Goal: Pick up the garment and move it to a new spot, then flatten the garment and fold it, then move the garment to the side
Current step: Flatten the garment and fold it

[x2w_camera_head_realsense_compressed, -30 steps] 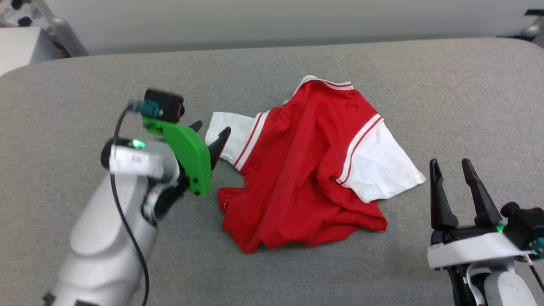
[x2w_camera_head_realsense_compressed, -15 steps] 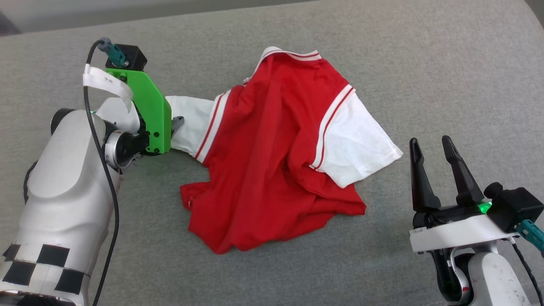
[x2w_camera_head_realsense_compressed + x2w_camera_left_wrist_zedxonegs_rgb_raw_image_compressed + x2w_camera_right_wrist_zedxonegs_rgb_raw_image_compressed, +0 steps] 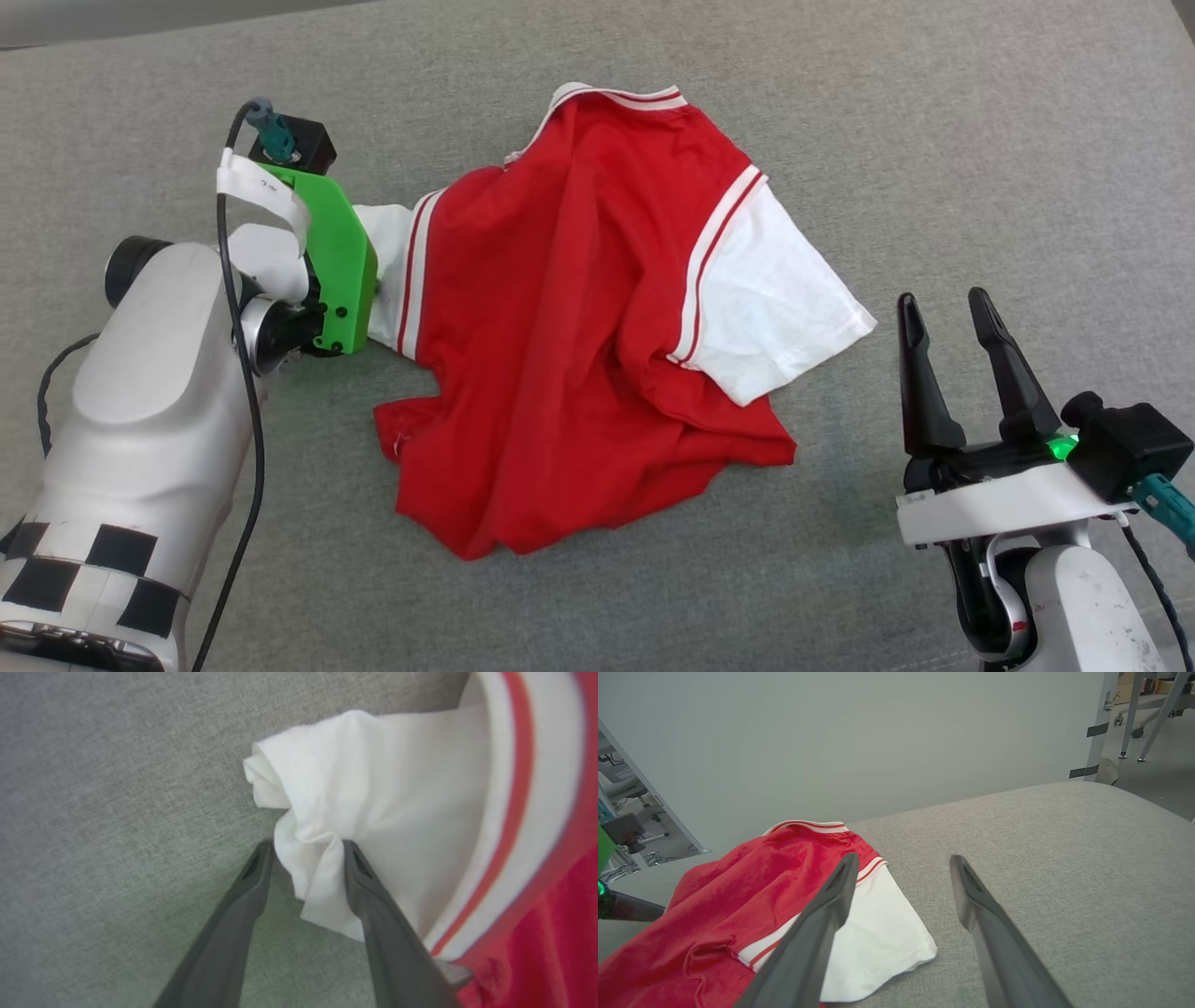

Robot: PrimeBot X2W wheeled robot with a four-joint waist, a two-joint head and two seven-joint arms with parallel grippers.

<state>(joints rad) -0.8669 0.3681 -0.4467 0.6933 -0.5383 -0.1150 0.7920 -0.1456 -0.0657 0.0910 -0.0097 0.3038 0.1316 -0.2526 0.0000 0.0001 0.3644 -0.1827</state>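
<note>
**Left wrist view: sleeve cuff sits between the fingers**

The garment (image 3: 579,336) lies crumpled in the middle of the head view. Its long axis runs from the striped collar at top centre down to the hem at lower centre, and one white sleeve goes out to each side.

In the left wrist view, the left-hand sleeve (image 3: 373,788) bunches into a fold right at your left gripper (image 3: 307,847). The jaws stand apart and straddle that fold. One tip touches the cloth and the other is just beside it, so I judge it not yet clamped.

Your right gripper (image 3: 941,301) waits at the lower right with its fingers spread and empty, near the other sleeve's tip but apart from it.

The grey padded surface (image 3: 934,140) lies bare towards the upper right, which offers room for the move.
</note>
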